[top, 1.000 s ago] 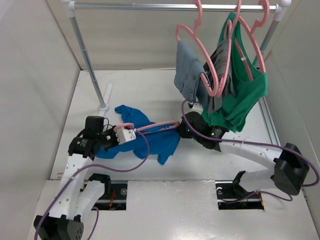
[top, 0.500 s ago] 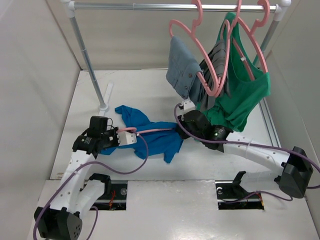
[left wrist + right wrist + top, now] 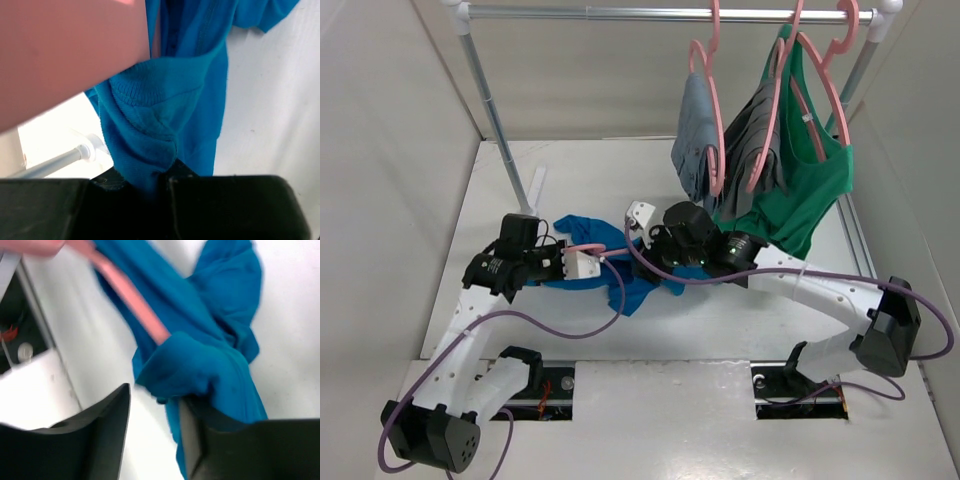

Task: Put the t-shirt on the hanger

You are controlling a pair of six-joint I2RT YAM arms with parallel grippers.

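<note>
only a short curved stretch of the pink hanger shows above the crumpled blue t-shirt, which lies on the white table between both arms. the left gripper pinches a cloth fold. the right gripper is spread, with cloth bunched against one finger.

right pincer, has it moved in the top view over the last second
Yes. The right pincer has slid left, away from the green tank top and toward the rail post, and is now over the t-shirt.
</note>
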